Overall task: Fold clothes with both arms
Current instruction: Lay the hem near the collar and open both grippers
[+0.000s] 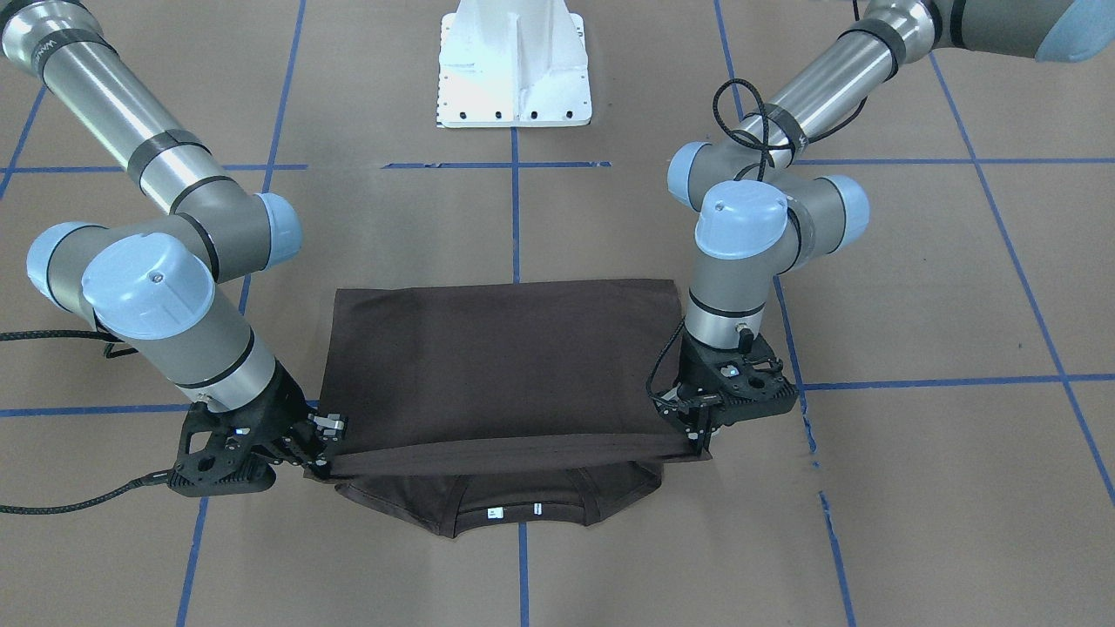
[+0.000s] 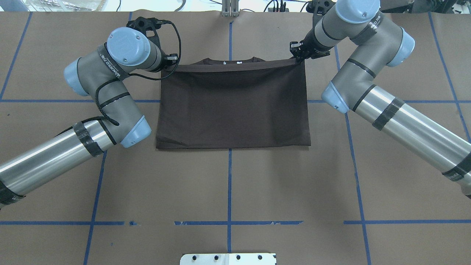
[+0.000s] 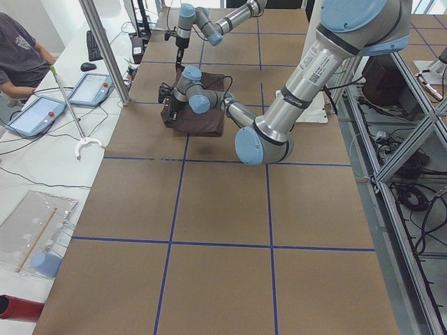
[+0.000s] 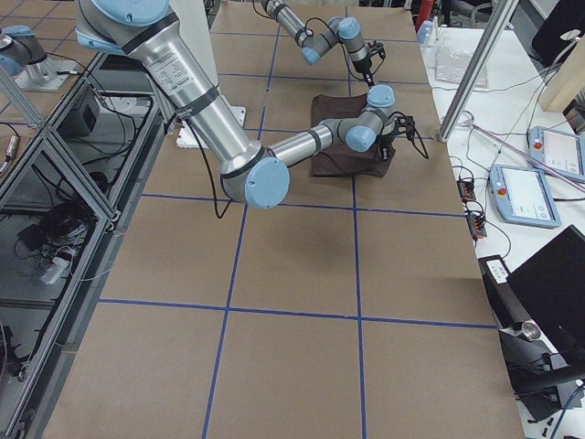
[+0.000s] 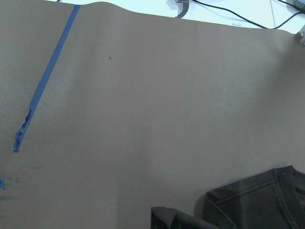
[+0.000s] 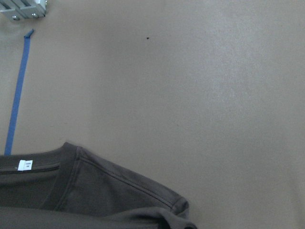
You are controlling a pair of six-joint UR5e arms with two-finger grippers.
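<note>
Shirt [image 1: 496, 366]: folded, collar showing, on table [image 1: 923, 296] toward the edge opposite the robot. Left gripper [image 1: 697, 442], right gripper [image 1: 324, 453]: fingers pinching the top layer's corners.

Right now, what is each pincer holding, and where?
Both grip the T-shirt: left pincer and right pincer each pinch one corner of the folded-over top layer, beside the collar.

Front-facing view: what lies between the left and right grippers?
The folded-over edge of the T-shirt, stretched taut from the left gripper to the right gripper, each pinching a corner; nothing else. The overhead view shows it.
</note>
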